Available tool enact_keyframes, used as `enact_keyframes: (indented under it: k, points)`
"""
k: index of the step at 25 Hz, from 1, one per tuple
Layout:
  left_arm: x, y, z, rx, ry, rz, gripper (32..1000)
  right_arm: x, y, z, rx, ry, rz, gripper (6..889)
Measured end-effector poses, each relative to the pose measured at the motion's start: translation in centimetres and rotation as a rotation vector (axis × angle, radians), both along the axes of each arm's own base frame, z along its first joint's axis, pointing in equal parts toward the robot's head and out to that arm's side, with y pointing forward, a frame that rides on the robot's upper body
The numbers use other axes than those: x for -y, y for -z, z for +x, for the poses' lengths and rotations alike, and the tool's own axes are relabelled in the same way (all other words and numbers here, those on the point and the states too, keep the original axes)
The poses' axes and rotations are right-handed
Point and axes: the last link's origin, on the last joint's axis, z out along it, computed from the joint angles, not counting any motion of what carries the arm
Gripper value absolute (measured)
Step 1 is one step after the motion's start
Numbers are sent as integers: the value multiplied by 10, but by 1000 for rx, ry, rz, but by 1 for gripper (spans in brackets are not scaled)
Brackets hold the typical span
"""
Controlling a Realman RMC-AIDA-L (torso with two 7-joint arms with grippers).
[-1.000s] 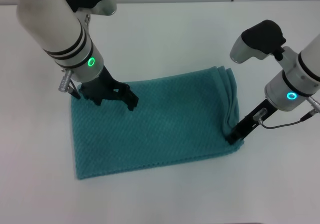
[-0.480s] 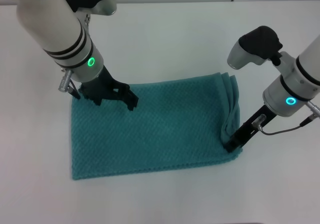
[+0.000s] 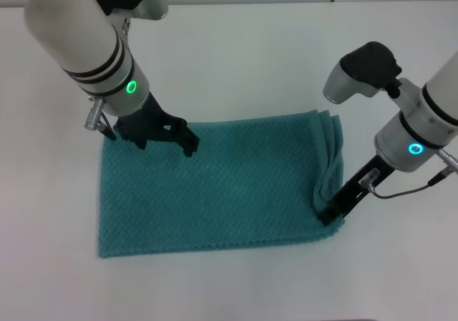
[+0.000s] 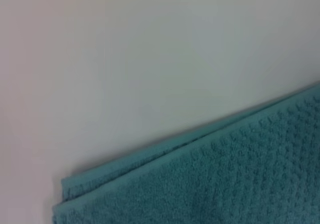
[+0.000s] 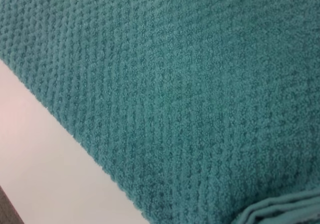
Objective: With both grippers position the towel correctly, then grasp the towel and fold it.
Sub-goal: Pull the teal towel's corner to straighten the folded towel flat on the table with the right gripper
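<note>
I see the towel (image 3: 215, 189) lying flat at centre frame on the white table (image 3: 243, 56), its right edge bunched up in layered folds. The left gripper (image 3: 187, 144) hovers over the towel's upper left edge. The right gripper (image 3: 328, 214) sits at the lower right corner, tips buried in cloth. The left gripper is open; the right is nearly closed, pinching the cloth.
</note>
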Motion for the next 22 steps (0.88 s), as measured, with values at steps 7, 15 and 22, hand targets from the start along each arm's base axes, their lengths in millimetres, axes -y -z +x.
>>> enact_keyframes:
  k: [7,15,22]
  points:
    - [0,0,0,0,0,0,909,-1,0,-3,-18,6,1,167]
    - [0,0,0,0,0,0,908,1,-2,-6,-37,17,-11,181]
    - [0,0,0,0,0,0,908,1,-5,-9,-38,10,-29,547]
